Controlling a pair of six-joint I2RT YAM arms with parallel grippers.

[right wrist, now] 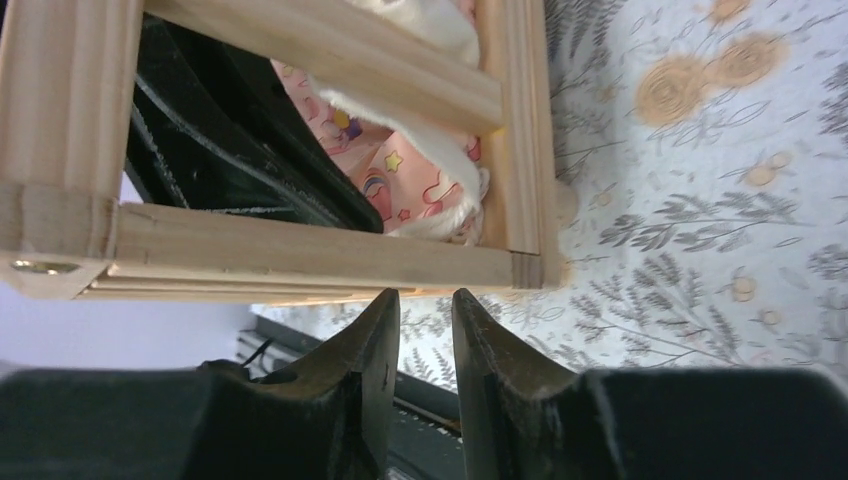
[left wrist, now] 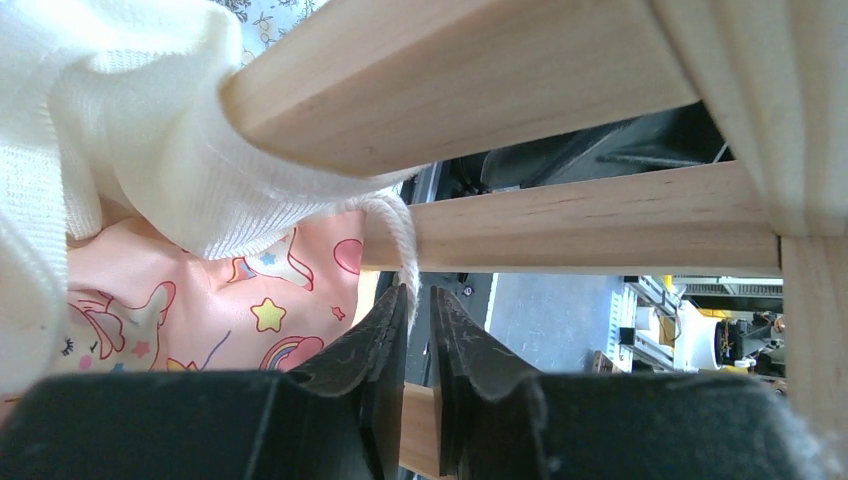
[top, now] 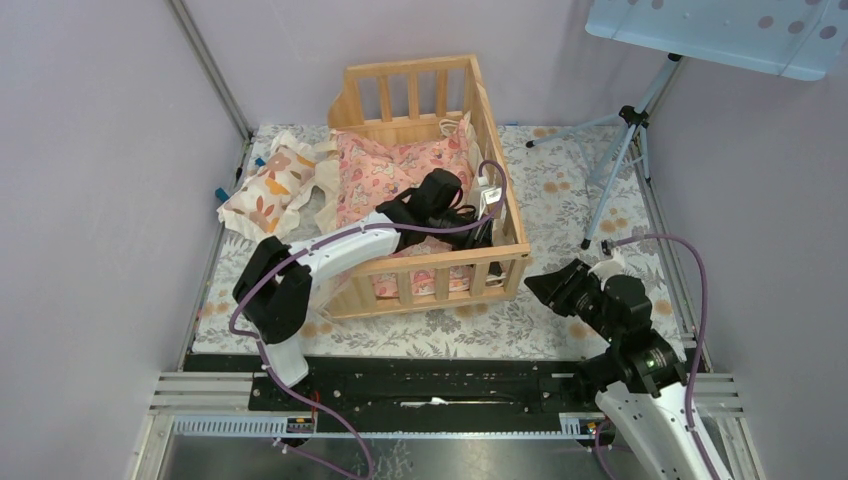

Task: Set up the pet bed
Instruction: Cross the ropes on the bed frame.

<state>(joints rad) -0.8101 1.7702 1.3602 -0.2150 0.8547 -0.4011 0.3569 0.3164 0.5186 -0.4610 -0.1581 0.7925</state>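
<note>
The pet bed (top: 440,262) is a light wood frame standing mid-table, with a pink patterned cushion (top: 385,170) lying rumpled inside. My left gripper (top: 484,226) reaches into the bed's front right corner. In the left wrist view its jaws (left wrist: 420,292) are almost closed on a thin white cord, just under a wooden rail (left wrist: 560,215). My right gripper (top: 538,285) hovers outside the bed's front right corner. In the right wrist view (right wrist: 425,295) its jaws stand a narrow gap apart and hold nothing, just below the bed's rail (right wrist: 300,250).
A small cream pillow with orange leaf prints (top: 262,190) lies on the floral cloth (top: 570,200) left of the bed. A tripod (top: 625,150) stands at the back right. Grey walls close in both sides. A black rail (top: 430,385) runs along the near edge.
</note>
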